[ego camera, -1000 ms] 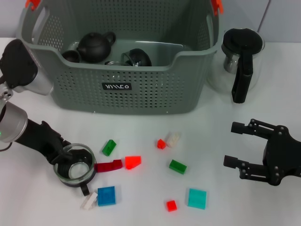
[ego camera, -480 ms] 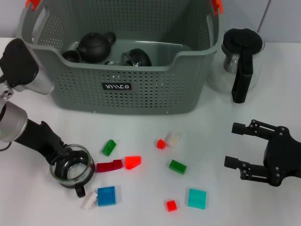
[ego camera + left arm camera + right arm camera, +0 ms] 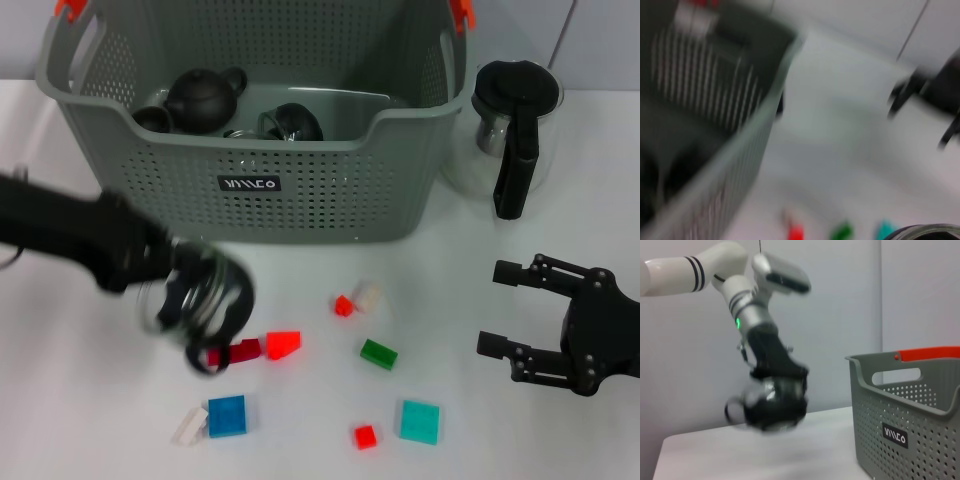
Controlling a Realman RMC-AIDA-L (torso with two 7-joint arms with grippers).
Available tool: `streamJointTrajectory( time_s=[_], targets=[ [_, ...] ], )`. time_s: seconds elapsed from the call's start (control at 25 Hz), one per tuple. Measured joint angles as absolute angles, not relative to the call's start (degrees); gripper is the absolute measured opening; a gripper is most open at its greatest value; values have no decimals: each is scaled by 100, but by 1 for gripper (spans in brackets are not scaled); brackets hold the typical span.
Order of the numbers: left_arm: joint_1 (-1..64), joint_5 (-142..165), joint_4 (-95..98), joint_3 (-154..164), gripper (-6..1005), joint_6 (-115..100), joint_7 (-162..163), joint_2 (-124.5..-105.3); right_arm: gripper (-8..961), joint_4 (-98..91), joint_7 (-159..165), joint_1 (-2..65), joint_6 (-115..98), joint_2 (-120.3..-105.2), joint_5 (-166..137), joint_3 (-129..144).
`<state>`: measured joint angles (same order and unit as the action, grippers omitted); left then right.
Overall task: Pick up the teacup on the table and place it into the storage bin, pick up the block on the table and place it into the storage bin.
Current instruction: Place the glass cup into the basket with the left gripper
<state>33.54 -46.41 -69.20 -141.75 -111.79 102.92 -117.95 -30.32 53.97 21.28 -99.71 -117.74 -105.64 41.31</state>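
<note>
- The left gripper [image 3: 165, 280], black and at centre left of the head view, pinches the rim of the clear glass teacup with a dark base [image 3: 200, 300]; the right wrist view shows the cup [image 3: 767, 407] hanging under the gripper [image 3: 777, 385], clear of the table.
- The teacup is tilted, its mouth turned partly toward the camera, and it hangs in front of the near wall of the storage bin, below its rim.
- Step in hand, as I judge it: carrying the teacup to the bin. The next move calls for more height to clear the near wall, then travel over the open interior before release.
- The large grey-green perforated storage bin [image 3: 300, 180] fills the upper middle of the head view and already holds a dark teapot [image 3: 200, 95] and other dark cups.
- Small coloured blocks lie on the white table [image 3: 460, 330] in the lower middle: a red wedge block [image 3: 283, 344], a green block [image 3: 378, 353], a blue square block [image 3: 227, 416].
- The right gripper [image 3: 520, 310], at lower right, is held still well above the table with fingers spread, holding nothing.
- A glass jug with black handle [image 3: 515, 130] stands at upper right beside the bin.
</note>
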Motion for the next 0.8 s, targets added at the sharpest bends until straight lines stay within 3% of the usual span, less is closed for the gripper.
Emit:
streamJointTrajectory(
  time_s=[0.32,0.4,0.64,0.8],
  targets=[
    [3736,-5772,-7548,-14127,45,-10333,11164,-11882,823,-3032,5410,2167,-9977,-11786,-10565,4171],
    [4272,-5696,-7603,-13886,45,-9448,12004,-11903,823,-3032,5413,2169,-9977,-11788,-10564,4172],
    [4851,-4995,-7110,-13020,45,-7628,12824,-11862,823,-3032,5416,2177,-9967,-11802,-10564,4166],
    [5084,-3998,-6355,-12246,46,-5841,12939,-11980,823,-3032,5423,2177,-9973,-11804,-10565,4138]
  ],
)
